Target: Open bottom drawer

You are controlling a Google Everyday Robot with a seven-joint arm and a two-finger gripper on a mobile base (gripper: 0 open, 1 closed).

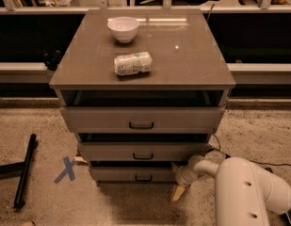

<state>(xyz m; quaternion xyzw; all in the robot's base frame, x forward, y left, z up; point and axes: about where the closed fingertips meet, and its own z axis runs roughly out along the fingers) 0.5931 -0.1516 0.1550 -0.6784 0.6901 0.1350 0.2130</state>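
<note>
The bottom drawer (135,175) is the lowest of three grey-brown fronts on the cabinet, with a small black centre handle (143,178). It stands out a little, less than the middle drawer (143,152) and the top drawer (141,120) above it. My white arm (244,189) reaches in from the lower right. My gripper (179,187) is low by the drawer's right end, its pale fingers (178,192) pointing down toward the floor, to the right of the handle.
A white bowl (123,28) and a silver drink can (133,63) sit on the cabinet top (182,55). A blue tape X (66,169) and a black bar (24,171) lie on the speckled floor at left. A cable (230,157) runs on the right.
</note>
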